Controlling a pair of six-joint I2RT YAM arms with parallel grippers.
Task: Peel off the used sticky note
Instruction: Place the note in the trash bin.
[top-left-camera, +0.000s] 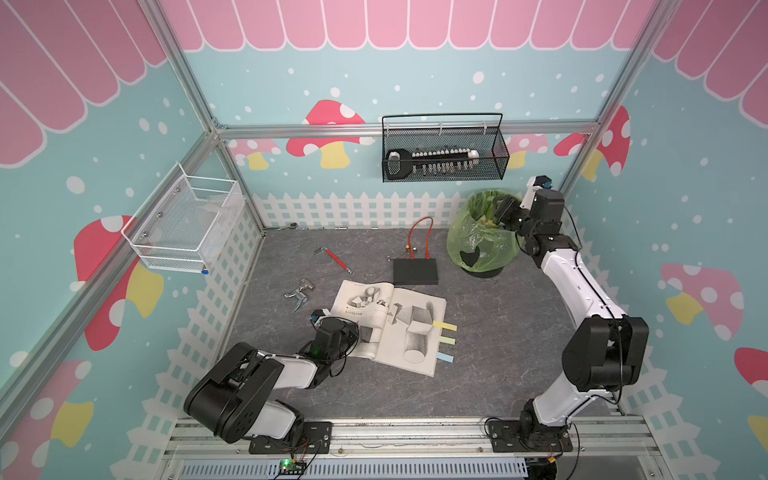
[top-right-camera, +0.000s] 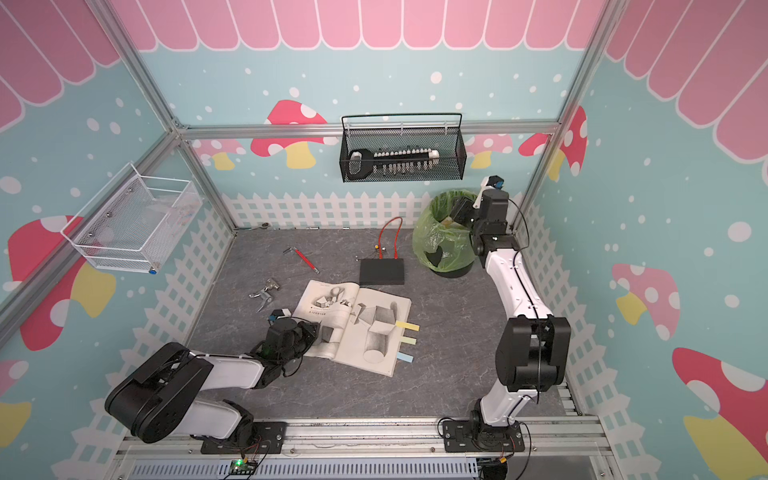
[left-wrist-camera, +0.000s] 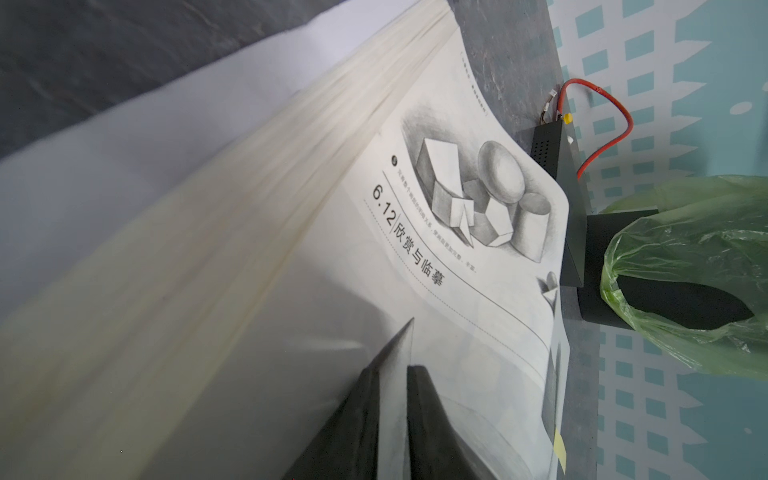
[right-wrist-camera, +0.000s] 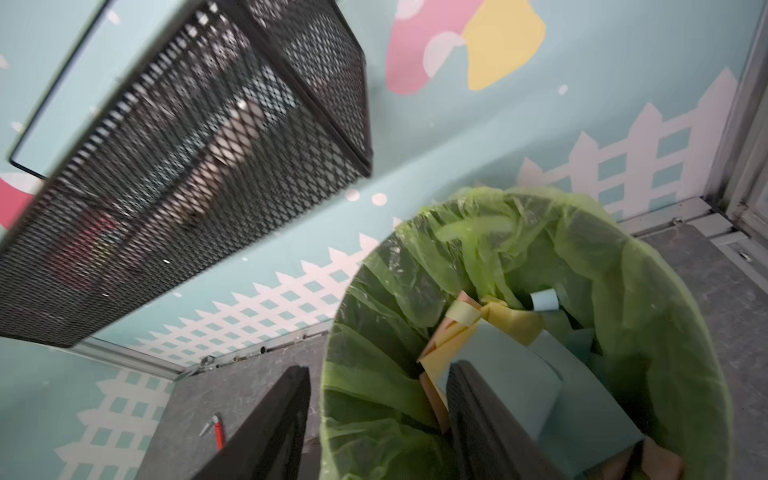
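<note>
An open drawing book (top-left-camera: 395, 328) lies mid-table. Three sticky notes stick out of its right page edge: yellow (top-left-camera: 444, 325), pale green (top-left-camera: 445, 340) and blue (top-left-camera: 444, 358). My left gripper (top-left-camera: 353, 332) is at the book's left edge. In the left wrist view its jaws (left-wrist-camera: 405, 357) stand almost together with pale paper in the narrow gap. My right gripper (top-left-camera: 500, 210) hangs open over the green-lined bin (top-left-camera: 482, 245). In the right wrist view a blue sticky note (right-wrist-camera: 511, 374) lies beside one finger (right-wrist-camera: 478, 407), above several discarded notes in the bin (right-wrist-camera: 623, 257).
A black box (top-left-camera: 415, 271) with a red wire loop sits behind the book. A red-handled tool (top-left-camera: 337, 259) and a metal fitting (top-left-camera: 300, 291) lie at the left. A black mesh basket (top-left-camera: 444, 153) hangs on the back wall and a white one (top-left-camera: 187, 224) on the left wall.
</note>
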